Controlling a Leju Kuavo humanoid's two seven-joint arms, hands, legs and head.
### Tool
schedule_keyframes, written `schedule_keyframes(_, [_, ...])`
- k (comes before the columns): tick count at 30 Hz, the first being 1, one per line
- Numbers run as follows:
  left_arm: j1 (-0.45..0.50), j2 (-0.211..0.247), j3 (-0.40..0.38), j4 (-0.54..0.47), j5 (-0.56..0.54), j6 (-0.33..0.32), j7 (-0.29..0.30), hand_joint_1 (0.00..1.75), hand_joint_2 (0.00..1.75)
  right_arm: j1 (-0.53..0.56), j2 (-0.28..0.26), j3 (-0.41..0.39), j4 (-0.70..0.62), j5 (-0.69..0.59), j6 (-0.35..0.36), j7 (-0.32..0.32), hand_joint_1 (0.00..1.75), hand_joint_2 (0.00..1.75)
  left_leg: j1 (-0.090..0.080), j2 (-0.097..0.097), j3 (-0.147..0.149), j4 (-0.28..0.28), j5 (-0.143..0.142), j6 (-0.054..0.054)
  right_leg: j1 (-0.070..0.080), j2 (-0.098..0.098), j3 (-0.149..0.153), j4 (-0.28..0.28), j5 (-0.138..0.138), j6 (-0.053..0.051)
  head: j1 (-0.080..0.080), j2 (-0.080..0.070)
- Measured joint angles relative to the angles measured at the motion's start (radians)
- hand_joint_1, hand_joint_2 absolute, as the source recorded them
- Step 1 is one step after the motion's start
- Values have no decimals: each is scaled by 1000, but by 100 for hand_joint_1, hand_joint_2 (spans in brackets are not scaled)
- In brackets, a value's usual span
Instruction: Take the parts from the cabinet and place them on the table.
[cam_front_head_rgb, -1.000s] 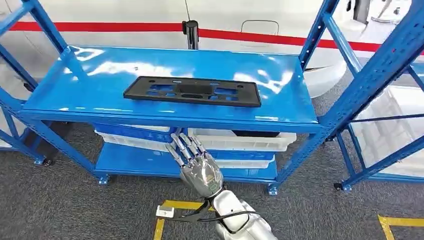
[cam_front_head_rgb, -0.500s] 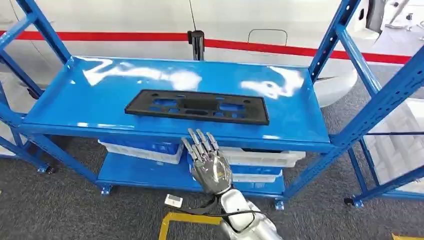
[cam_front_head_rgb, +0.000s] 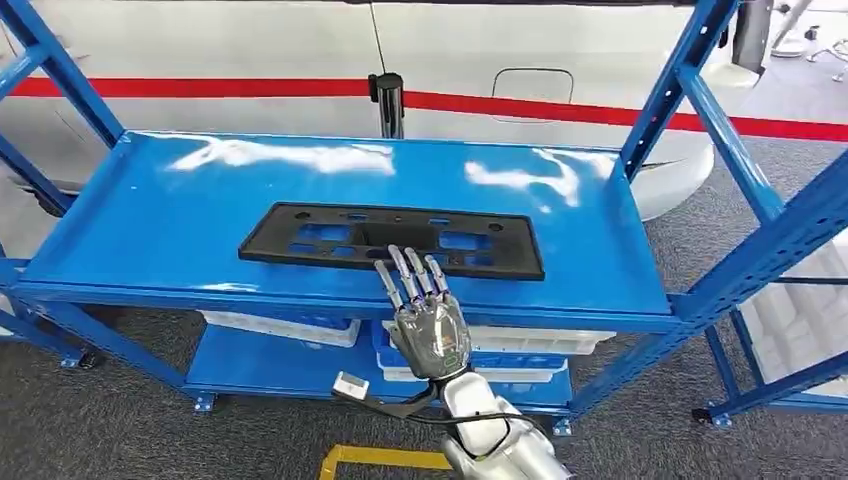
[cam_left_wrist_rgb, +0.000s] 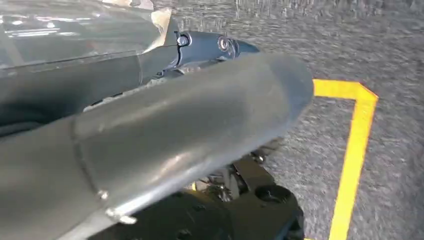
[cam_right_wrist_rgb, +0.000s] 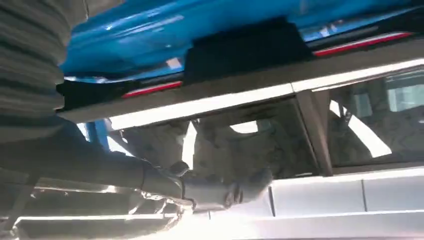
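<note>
A flat black plastic part (cam_front_head_rgb: 390, 240) with several cut-outs lies lengthwise in the middle of the blue cabinet's top shelf (cam_front_head_rgb: 190, 200). My right hand (cam_front_head_rgb: 427, 322) is raised at the shelf's front edge, fingers straight and apart, holding nothing. Its fingertips (cam_front_head_rgb: 410, 265) lie over the near edge of the part. The right wrist view shows the black part (cam_right_wrist_rgb: 245, 47) on the blue shelf beyond my right hand (cam_right_wrist_rgb: 200, 190). My left hand (cam_left_wrist_rgb: 165, 130) hangs over the grey floor with nothing in it.
White bins (cam_front_head_rgb: 545, 345) sit on the lower shelves. Blue uprights (cam_front_head_rgb: 665, 95) frame the shelf's ends, and another blue rack (cam_front_head_rgb: 800, 230) stands to the right. A white car body is behind a red barrier belt. Yellow tape (cam_front_head_rgb: 385, 460) marks the floor.
The camera has moved closer to the cabinet. My right hand has moved forward until its fingertips reach the black part.
</note>
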Motion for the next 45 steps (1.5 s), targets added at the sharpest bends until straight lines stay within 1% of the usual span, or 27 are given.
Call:
schedule_keyframes(1, [-1, 0, 0, 0, 0, 0, 1, 0, 0, 0, -1, 0, 0, 0, 0, 2, 0, 175, 5, 4, 19, -7, 7, 4, -4, -4, -15, 19, -17, -2, 2, 0])
schedule_keyframes(2, [-3, 0, 0, 0, -2, 2, 2, 0, 0, -4, -2, 0, 0, 0, 0, 2, 0, 175, 5, 4, 25, -7, 10, 8, -4, -5, -33, 61, -35, 0, 8, 0])
schedule_keyframes(3, [-3, 0, 1, 0, -2, 5, 4, 0, 0, -7, -2, -1, 0, 0, 0, 2, 0, 175, 4, 3, 26, -7, 9, 9, -5, -5, -77, 134, -60, -2, 11, 0])
schedule_keyframes(4, [-4, 0, 1, 0, -2, 10, 5, 0, 0, -7, -2, -3, 0, 0, 0, 2, 0, 175, 3, 3, 27, -7, 7, 10, -7, -5, -124, 204, -84, -3, 9, 0])
schedule_keyframes(5, [-4, 0, 2, 0, -2, 18, 6, 0, 0, -6, -3, -4, 1, 0, 0, 2, 0, 175, 3, 2, 28, -7, 3, 11, -7, -6, -170, 262, -110, -8, 11, 0])
schedule_keyframes(6, [-4, 0, 2, 0, -4, 27, 8, 0, 0, -5, -5, -5, 3, 0, 0, 5, 0, 175, 3, 0, 30, -7, -1, 10, -8, -6, -199, 281, -119, -6, 11, 0])
schedule_keyframes(7, [-4, 0, 2, 0, -7, 31, 8, 0, 0, -5, -7, -5, 4, 0, 0, 8, 0, 175, 3, -2, 35, -7, -6, 9, -11, -6, -203, 259, -106, 5, 11, 0])
schedule_keyframes(8, [-4, 0, 2, 0, -9, 33, 8, 0, 0, -5, -8, -8, 5, 0, 0, 9, 0, 175, 4, -4, 43, -7, -11, 6, -14, -6, -189, 199, -65, 24, 11, 0])
schedule_keyframes(9, [-4, -1, 2, 0, -9, 34, 8, 0, 0, -6, -8, -10, 6, 0, 0, 10, 0, 175, 4, -6, 52, -7, -18, 2, -16, -6, -159, 109, -3, 44, 11, 0])
schedule_keyframes(10, [-4, -1, 2, 0, -10, 36, 8, 0, 0, -6, -8, -10, 6, 0, 0, 10, 0, 175, 4, -6, 60, -7, -25, -2, -17, -9, -130, 23, 53, 54, 11, 0])
schedule_keyframes(11, [-4, -1, 2, 0, -10, 37, 8, 0, 0, -6, -8, -10, 7, 0, 0, 10, 0, 175, 2, -7, 69, -5, -31, -8, -16, -20, -138, 14, 67, 36, 10, 0])
schedule_keyframes(12, [-5, -1, 2, 0, -10, 40, 8, 0, 0, -9, -8, -10, 9, 0, 0, 10, 0, 175, 0, -7, 64, -6, -37, -17, -9, -26, -135, 12, 32, 3, 12, 0])
schedule_keyframes(13, [-5, -1, 2, 0, -11, 40, 8, 0, 0, -10, -7, -10, 8, 0, -1, 11, 0, 175, 0, -4, 62, -7, -43, -25, -6, -23, -118, 8, 63, -2, 9, 0])
schedule_keyframes(14, [-3, -1, 2, 0, -11, 41, 9, 0, 0, -12, -6, -11, 8, 0, -1, 11, 0, 175, 0, -3, 71, 7, -35, -29, -14, -20, -130, 0, 74, -14, 8, 0])
schedule_keyframes(15, [-4, -1, 2, 0, -11, 42, 8, 0, 0, -12, -5, -11, 8, 0, -1, 12, 0, 175, 1, 0, 71, -4, -54, -9, -8, -20, -106, 2, 76, -13, 10, 0])
schedule_keyframes(16, [-4, -1, 2, 0, -12, 42, 9, 0, 0, -19, -5, -13, 9, 0, -1, 15, 0, 175, 1, 3, 75, -7, -56, 20, -10, -19, -104, 2, 76, -14, 3, 0])
schedule_keyframes(17, [-8, -1, 2, 0, -12, 45, 10, 0, 0, -21, -5, -13, 10, 0, -1, 17, 0, 175, 1, 5, 78, -8, -55, 22, -9, -18, -102, 1, 75, -15, 5, 0])
schedule_keyframes(18, [-9, -2, 2, 0, -14, 48, 10, 0, 0, -24, -5, -16, 10, 0, -1, 22, 0, 175, 1, 6, 81, -13, -56, 19, -7, -16, -102, 2, 71, -21, 1, 0])
schedule_keyframes(19, [-9, -3, 2, 0, -15, 52, 11, 0, 0, -26, -5, -18, 12, 0, -1, 27, 0, 175, 1, 6, 83, -16, -57, 19, -7, -16, -102, 1, 71, -21, 4, 0])
schedule_keyframes(22, [-9, -2, 2, 0, -16, 62, 11, 0, 0, -40, -5, -19, 32, 0, -1, 39, 0, 175, 2, 6, 85, -23, -55, 17, -7, -15, -103, 1, 69, -23, 3, 0])
schedule_keyframes(25, [-9, -2, 2, 0, -21, 64, 11, 0, 0, -65, 2, -21, 64, 0, -1, 47, 0, 175, 2, 6, 87, -26, -53, 10, -6, -15, -103, 2, 69, -24, 3, 0])
schedule_keyframes(26, [-9, -3, 2, 0, -23, 64, 11, 0, 0, -72, 4, -23, 75, 0, -1, 47, 0, 175, 2, 6, 87, -26, -53, 7, -5, -15, -103, 2, 67, -27, 3, 0])
schedule_keyframes(27, [-9, -3, 2, 0, -26, 66, 11, 0, 0, -79, 6, -26, 85, 0, -1, 47, 0, 175, 3, 6, 87, -26, -52, -1, -4, -15, -103, 2, 67, -27, 3, 0])
schedule_keyframes(29, [-9, -3, 2, 0, -31, 67, 11, 0, 0, -99, 12, -29, 113, 0, -1, 47, 0, 175, 6, 6, 87, -28, -52, -24, -3, -15, -103, 2, 67, -27, 3, 0])
schedule_keyframes(30, [-9, -3, 2, 0, -32, 69, 11, 0, 0, -109, 18, -30, 131, 0, -1, 47, 0, 175, 6, 6, 87, -28, -51, -27, -3, -15, -103, 2, 67, -27, 3, 0])
schedule_keyframes(37, [-9, -4, 2, 0, -33, 76, 13, 0, 0, -171, 62, -36, 251, 0, -1, 39, 0, 175, 3, 7, 89, -28, -51, -29, -5, -15, -101, 2, 67, -27, 4, 0])
schedule_keyframes(45, [-11, -16, 16, 0, -33, 78, 9, 0, 0, -263, 94, -10, 389, 1, -1, 100, 0, 175, -1, 7, 91, -28, -52, -30, -8, -15, -99, 2, 67, -26, 4, 0])
